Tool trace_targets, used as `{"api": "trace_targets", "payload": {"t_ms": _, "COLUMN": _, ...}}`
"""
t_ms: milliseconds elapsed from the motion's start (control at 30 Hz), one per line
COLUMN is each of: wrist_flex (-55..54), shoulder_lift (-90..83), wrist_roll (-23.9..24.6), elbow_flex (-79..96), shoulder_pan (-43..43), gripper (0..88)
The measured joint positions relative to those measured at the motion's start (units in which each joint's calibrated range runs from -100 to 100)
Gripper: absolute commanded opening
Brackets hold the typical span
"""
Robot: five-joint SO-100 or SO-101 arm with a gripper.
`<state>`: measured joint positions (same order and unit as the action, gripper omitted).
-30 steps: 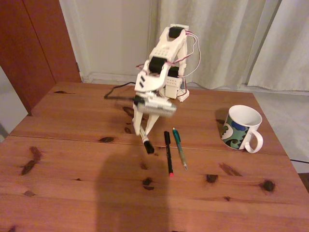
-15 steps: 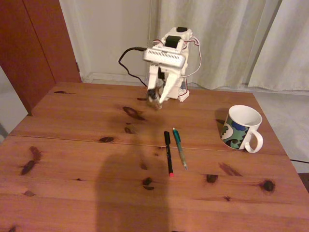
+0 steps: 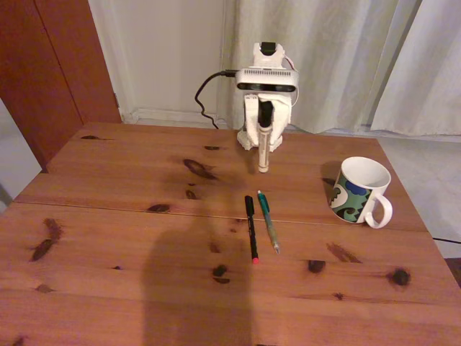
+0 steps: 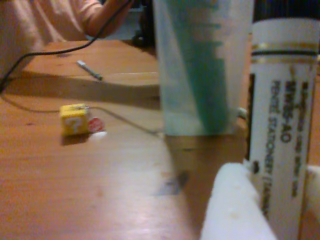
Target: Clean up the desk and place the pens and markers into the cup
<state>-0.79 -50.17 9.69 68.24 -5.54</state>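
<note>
- Hand (image 3: 263, 167) hangs raised above the wooden surface (image 3: 108, 238), pinching the white marker (image 3: 263, 153), which points straight down; the wrist view shows the marker (image 4: 282, 130) close beside a pale finger (image 4: 235, 210).
- Black pen (image 3: 251, 227) and teal pen (image 3: 269, 220) lie side by side on the surface, just in front of the hand.
- Cup (image 3: 360, 191) stands upright, well to the hand's right in the fixed view.

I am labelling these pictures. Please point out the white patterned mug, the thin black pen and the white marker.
White patterned mug (image 3: 358, 189): fixed view, outer wall.
Thin black pen (image 3: 250, 219): fixed view, barrel.
White marker (image 4: 282, 135): wrist view, printed barrel.
</note>
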Motion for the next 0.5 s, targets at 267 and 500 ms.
{"api": "trace_targets", "payload": {"t_ms": 267, "wrist_flex": -2.16, "shoulder_lift": 1.10, "wrist_roll": 1.07, "elbow_flex": 0.00, "shoulder_pan": -9.68, "gripper": 0.5}}
{"api": "trace_targets", "payload": {"t_ms": 500, "wrist_flex": -2.16, "shoulder_lift": 1.02, "wrist_roll": 2.98, "elbow_flex": 3.23, "shoulder_pan": -18.63, "gripper": 0.5}}
